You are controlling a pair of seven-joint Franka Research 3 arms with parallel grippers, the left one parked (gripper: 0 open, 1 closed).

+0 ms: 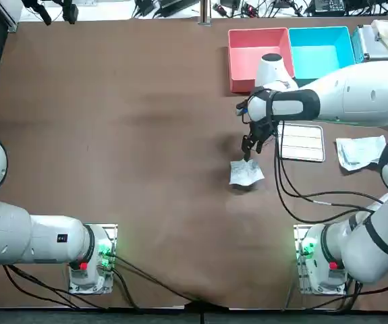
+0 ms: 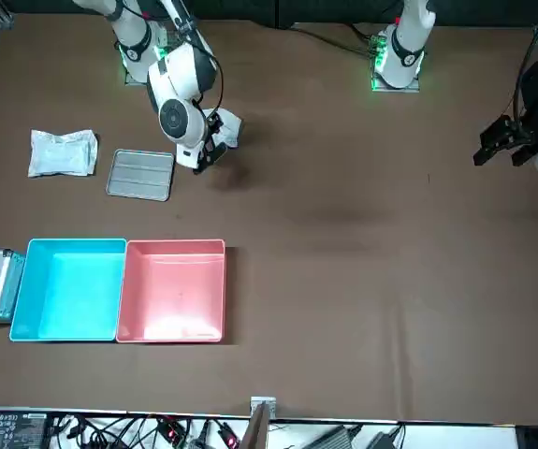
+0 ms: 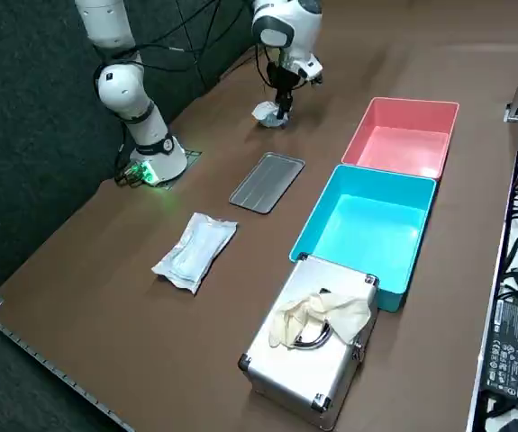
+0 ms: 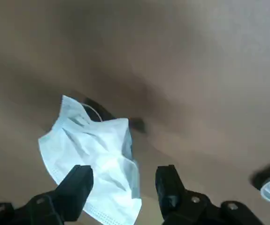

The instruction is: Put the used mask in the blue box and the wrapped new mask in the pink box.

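Right gripper (image 1: 249, 150): we find it just above the used mask (image 1: 245, 173), fingers (image 4: 78, 185) spread, gripping nothing.
Used mask: crumpled on the worktop (image 1: 113, 135), apart from the pink box (image 1: 247, 54).
Wrapped mask (image 1: 360, 150): flat beside the tray (image 1: 301, 142), near the blue box (image 1: 318, 57).

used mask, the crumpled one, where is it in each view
Top: used mask right of centre, beneath the open right pincer.
Front: used mask upper left.
Right side: used mask top centre.
Right wrist: used mask partly between the pincer's tips.
Landmark: grey tray nearby.
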